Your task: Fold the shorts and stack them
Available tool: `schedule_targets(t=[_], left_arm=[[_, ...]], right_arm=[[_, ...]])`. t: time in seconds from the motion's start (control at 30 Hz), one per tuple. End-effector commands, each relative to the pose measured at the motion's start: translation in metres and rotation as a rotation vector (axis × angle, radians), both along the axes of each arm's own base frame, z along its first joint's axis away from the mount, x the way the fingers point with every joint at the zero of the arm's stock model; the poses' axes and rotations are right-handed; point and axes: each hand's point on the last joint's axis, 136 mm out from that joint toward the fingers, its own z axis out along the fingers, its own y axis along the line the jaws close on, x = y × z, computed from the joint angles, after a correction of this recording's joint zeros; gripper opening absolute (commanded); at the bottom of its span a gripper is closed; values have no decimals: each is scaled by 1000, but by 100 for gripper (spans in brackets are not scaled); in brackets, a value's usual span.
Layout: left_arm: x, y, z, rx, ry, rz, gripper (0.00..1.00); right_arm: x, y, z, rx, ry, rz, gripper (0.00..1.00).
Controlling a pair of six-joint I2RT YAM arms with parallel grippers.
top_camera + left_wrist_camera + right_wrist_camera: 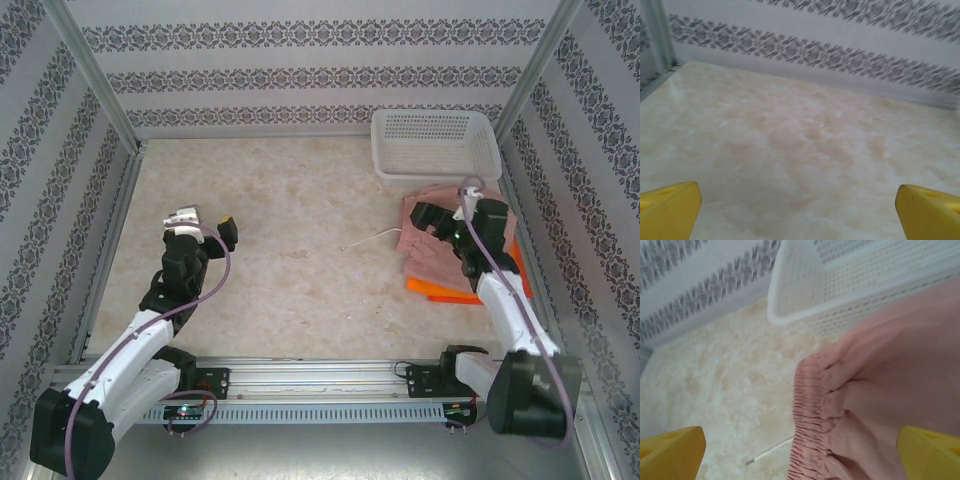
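- left gripper (800, 212): jaws wide open, over bare table (790, 140)
- right gripper (800, 450): jaws wide open, holding nothing, above pink shorts (880, 390)
- pink shorts lie on orange shorts (445, 293), beside basket (805, 285)

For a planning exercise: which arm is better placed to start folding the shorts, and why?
Right, probably. The right gripper, open, hovers over the pink shorts, lying on orange shorts beside the white basket. The left gripper, also open, hangs over bare table, away from them.

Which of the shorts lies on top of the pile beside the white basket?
The pink shorts: they cover the pile, while the orange shorts stick out from beneath them at the near edge.
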Motion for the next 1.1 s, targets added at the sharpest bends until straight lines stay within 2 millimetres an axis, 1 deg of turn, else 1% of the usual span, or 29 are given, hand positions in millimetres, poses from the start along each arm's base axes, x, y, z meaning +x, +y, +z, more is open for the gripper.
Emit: schedule_targets(t=[0.0,0.03,0.07,0.1,0.17,0.3,0.4,0.47,0.5,0.53,0.57,0.63,0.73,0.77,0.83,0.9,1.0,1.07], left_arm=[[4,18,7,96,-48,81,100],[6,17,6,85,-55,79,100],[7,17,5,78,-58,77,100],[8,17,3,73,-58,78,100],[10,17,1,74,-53,79,100],[13,22,-6,81,-49,92,100],[16,28,-12,81,-48,106,100],[18,32,-17,81,-37,116,100],[18,35,-21,80,-29,123,100],[19,39,-24,81,-27,131,100],[20,42,-25,81,-25,139,100],[20,51,-29,72,-18,154,100],[19,66,-34,61,-16,185,100],[19,70,-36,64,-14,192,100],[21,76,-43,66,0,200,100],[24,81,-52,43,9,199,100],[27,85,-61,16,2,194,100],[29,86,-68,15,10,190,100]], right_arm=[[29,39,32,-57,-101,137,98],[35,48,28,-50,-86,164,98],[41,54,27,-45,-76,176,98],[47,57,21,-39,-54,180,98],[59,55,6,-32,-6,158,98],[76,42,-35,22,112,107,98],[83,39,-66,101,215,95,98],[84,41,-77,128,255,106,98],[84,44,-77,142,260,117,98],[83,46,-72,157,248,134,98],[82,50,-63,171,225,156,98],[77,54,-31,168,141,202,98],[58,49,20,72,-34,220,98],[50,44,33,13,-95,210,98],[36,34,47,-108,-183,184,98],[25,20,43,-213,-222,132,98],[13,0,17,-301,-214,54,98],[9,-11,-8,-332,-186,1,98]])
